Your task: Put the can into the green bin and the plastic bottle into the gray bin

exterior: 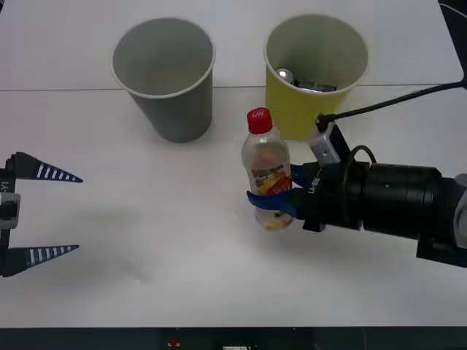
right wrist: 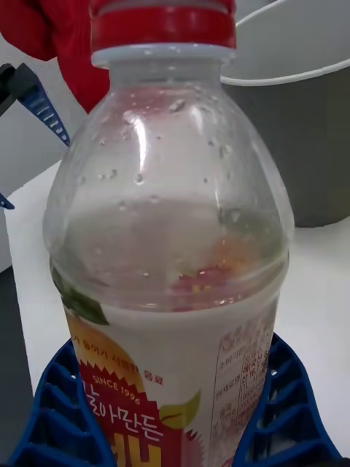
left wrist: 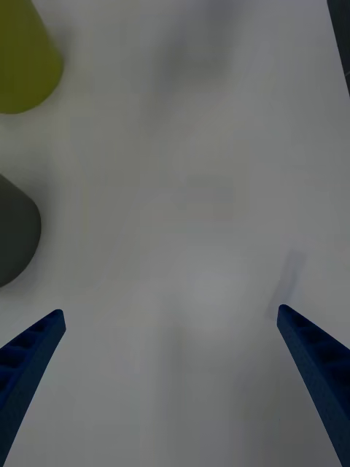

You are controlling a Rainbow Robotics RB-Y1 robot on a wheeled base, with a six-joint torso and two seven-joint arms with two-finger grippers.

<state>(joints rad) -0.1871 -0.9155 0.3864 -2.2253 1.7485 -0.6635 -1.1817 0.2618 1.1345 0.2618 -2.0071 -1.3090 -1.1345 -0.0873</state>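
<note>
1. Front view: the right gripper [exterior: 271, 203] is clamped on the upright plastic bottle [exterior: 266, 171], just before the green bin [exterior: 315, 73]. The can [exterior: 310, 83] lies inside that bin, partly hidden by its wall. The gray bin [exterior: 166, 76] stands left of it. The left gripper [exterior: 44, 213] waits spread apart at the table's left edge.
2. Right wrist view: blue fingers [right wrist: 281, 405] press both sides of the bottle [right wrist: 171, 248]; its base is cut off.
3. Left wrist view: fingers [left wrist: 29, 350] apart over the blurred table [left wrist: 189, 182].

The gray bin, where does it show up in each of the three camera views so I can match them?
Front view: the gray bin stands upright at upper left of centre, beside the green bin.
Right wrist view: its pale rim and gray wall rise behind the plastic bottle.
Left wrist view: a dark gray wall at one edge.
Shared landmark: the white table.
</note>
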